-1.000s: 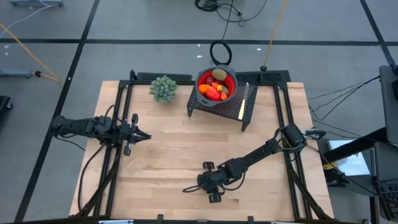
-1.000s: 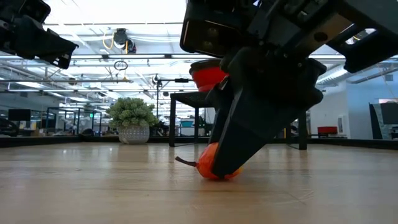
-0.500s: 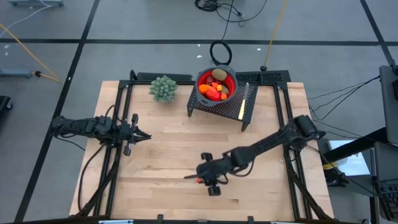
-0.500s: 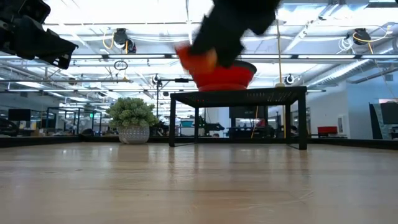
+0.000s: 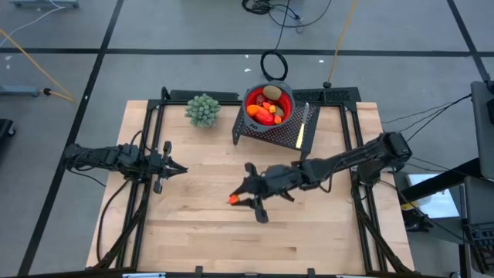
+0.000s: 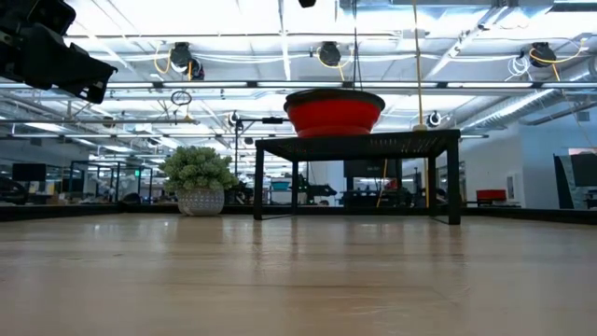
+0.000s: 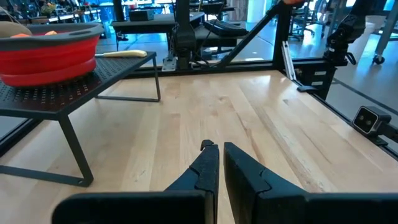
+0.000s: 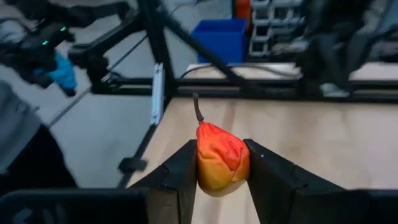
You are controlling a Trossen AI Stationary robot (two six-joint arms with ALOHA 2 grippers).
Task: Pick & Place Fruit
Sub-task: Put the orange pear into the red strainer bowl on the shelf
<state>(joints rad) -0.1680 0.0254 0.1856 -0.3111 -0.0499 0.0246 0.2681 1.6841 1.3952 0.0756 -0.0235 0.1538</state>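
The right claw is gripping the orange-red fruit, stem pointing forward, above the worktop. The red bowl on its stand lies beyond it. The left claw, nearly closed, is waiting farther from the bowl.

green plant back-left on table | yellow-handled knife on black stand

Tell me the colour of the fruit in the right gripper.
Red-orange fading to yellow, dark stem: the pear-shaped toy fruit, clearest in the right wrist view.
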